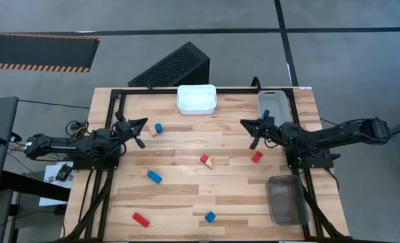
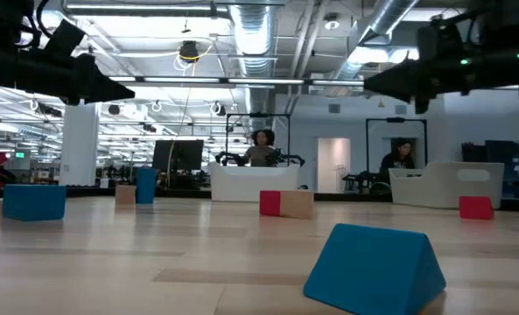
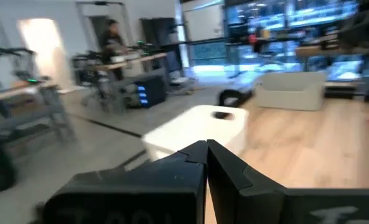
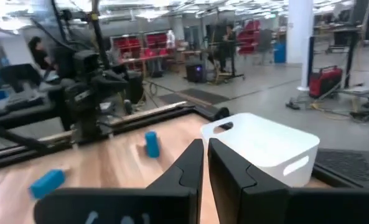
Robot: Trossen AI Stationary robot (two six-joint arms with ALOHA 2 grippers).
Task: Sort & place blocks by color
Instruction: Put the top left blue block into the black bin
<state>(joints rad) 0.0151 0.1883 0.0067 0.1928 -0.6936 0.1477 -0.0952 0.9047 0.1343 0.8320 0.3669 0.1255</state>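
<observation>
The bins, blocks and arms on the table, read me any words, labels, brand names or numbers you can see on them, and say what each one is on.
None can be read.
White bin, clear bin, grey bin: no markings show.
Red, blue and wood blocks: plain faces.
Right gripper: faint embossed marks on its body, too blurred to read.
Left gripper: the same, unreadable.

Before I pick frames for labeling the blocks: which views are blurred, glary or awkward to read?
High view: evenly lit, every block sharp. Low view: the near blue wedge looms large, both arms are dark silhouettes against bright ceiling lights. Left wrist view: smeared throughout, the white bin soft-edged. Right wrist view: clearer, with the left gripper and a blue block readable.
</observation>
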